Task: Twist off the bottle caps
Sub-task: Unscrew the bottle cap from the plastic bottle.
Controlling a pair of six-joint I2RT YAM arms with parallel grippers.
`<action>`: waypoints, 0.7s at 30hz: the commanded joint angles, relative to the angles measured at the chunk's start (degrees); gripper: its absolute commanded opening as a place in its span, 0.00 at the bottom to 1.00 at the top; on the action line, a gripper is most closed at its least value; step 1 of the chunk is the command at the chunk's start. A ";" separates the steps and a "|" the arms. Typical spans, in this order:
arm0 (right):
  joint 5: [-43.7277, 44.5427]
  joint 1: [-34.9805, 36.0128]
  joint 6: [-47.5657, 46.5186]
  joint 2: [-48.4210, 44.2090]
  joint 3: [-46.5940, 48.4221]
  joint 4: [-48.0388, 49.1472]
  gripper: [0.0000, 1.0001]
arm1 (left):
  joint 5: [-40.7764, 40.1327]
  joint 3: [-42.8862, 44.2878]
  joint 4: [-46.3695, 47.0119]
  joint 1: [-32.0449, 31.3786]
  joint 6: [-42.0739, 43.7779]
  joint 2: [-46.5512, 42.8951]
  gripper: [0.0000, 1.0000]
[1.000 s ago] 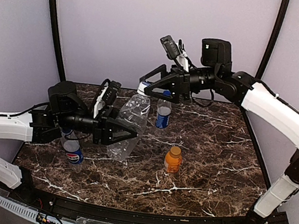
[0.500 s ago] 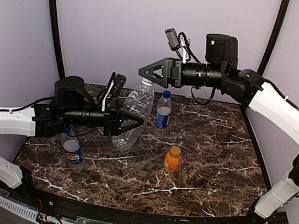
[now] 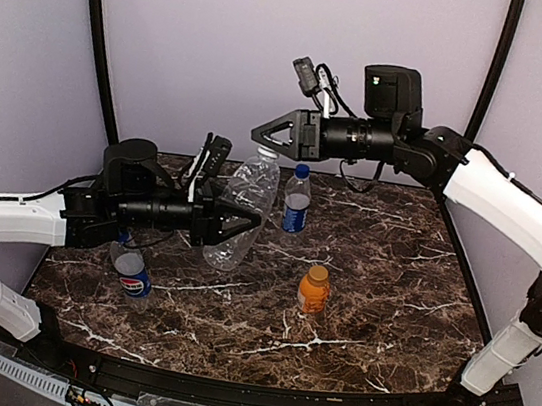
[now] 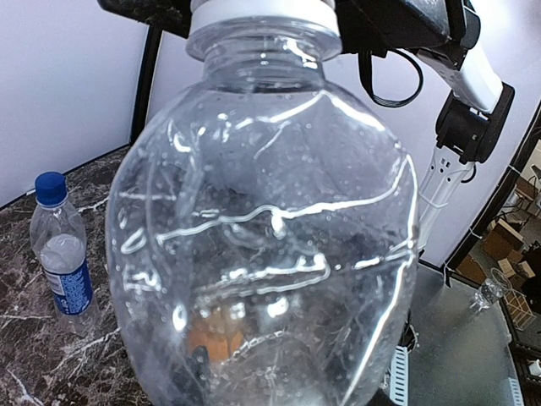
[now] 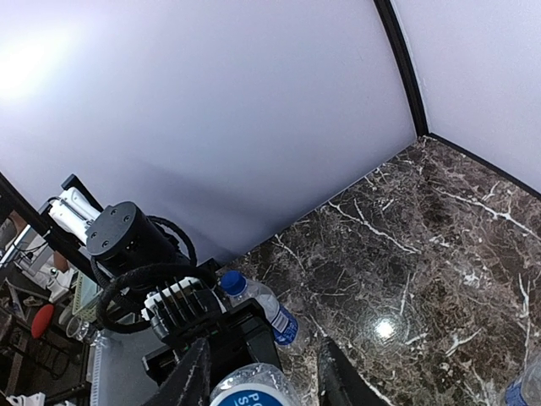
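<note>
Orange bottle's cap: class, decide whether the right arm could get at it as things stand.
Probably not. The orange cap sits uncovered, nothing standing close around it, though the right end effector is occupied at the clear bottle's white cap.

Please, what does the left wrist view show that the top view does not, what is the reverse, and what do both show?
Only the left wrist view: dents and specks on the clear bottle's wall, its white cap in clear sight, and boxes outside the cell.
Only the top view: the Pepsi bottle, the left gripper shut on the clear bottle, the right gripper at its neck, and the orange bottle seen plainly.
Both: the clear bottle, the small blue-capped bottle, the right arm and the marble table.
</note>
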 commanded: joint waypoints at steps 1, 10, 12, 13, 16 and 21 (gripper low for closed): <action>-0.92 0.39 0.04 0.52 0.82 2.05 0.35 | -0.26 1.75 0.06 -0.26 1.03 -0.21 0.31; -3.75 0.34 -1.65 0.20 -0.92 4.18 0.15 | -0.65 1.46 0.09 -0.26 0.96 -0.92 0.31; -5.08 0.24 -4.84 -0.10 -1.34 4.32 0.12 | 0.29 1.22 0.61 -0.26 0.95 -1.27 0.31; -6.19 0.09 -6.76 -0.18 -1.58 4.46 0.10 | 1.60 0.93 0.80 -0.22 0.83 -1.62 0.31; -14.84 -1.10 -13.71 -0.04 -2.05 5.49 0.08 | 6.85 -0.08 3.36 -0.26 0.73 -2.59 0.31; -37.39 -2.07 -25.21 1.98 -0.19 3.39 0.10 | 23.58 -2.99 11.17 -0.26 -2.97 -3.48 0.33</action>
